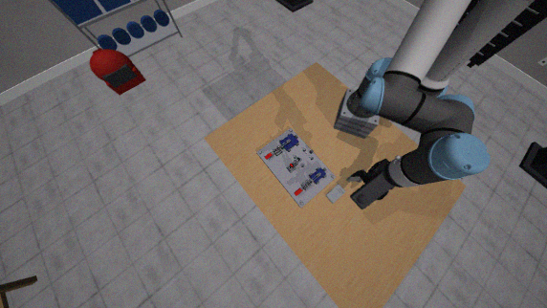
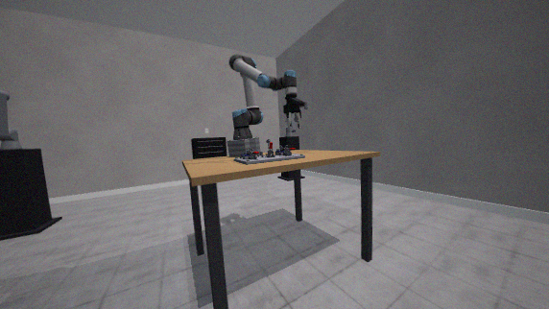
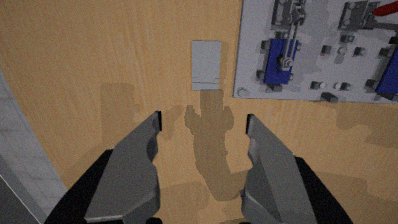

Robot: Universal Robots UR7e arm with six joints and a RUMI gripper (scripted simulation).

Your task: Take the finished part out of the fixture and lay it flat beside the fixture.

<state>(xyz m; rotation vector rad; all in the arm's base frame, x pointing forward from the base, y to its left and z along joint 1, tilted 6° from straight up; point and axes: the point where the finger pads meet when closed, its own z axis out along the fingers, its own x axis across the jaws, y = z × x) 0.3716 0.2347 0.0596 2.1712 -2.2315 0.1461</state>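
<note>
The finished part is a light grey rectangular block. It lies flat on the wooden table beside the fixture plate, a small gap from its edge. A thin line crosses it near one end in the wrist view. One blue blank and the other blue blank sit on the plate under their clamps. Between them is a nest of pins with no part in it. My gripper is open and empty, well above the table, to one side of the part.
The middle clamp's red handle stands up from the plate. The other two red handles lie low. The robot's base block stands on the table behind the fixture.
</note>
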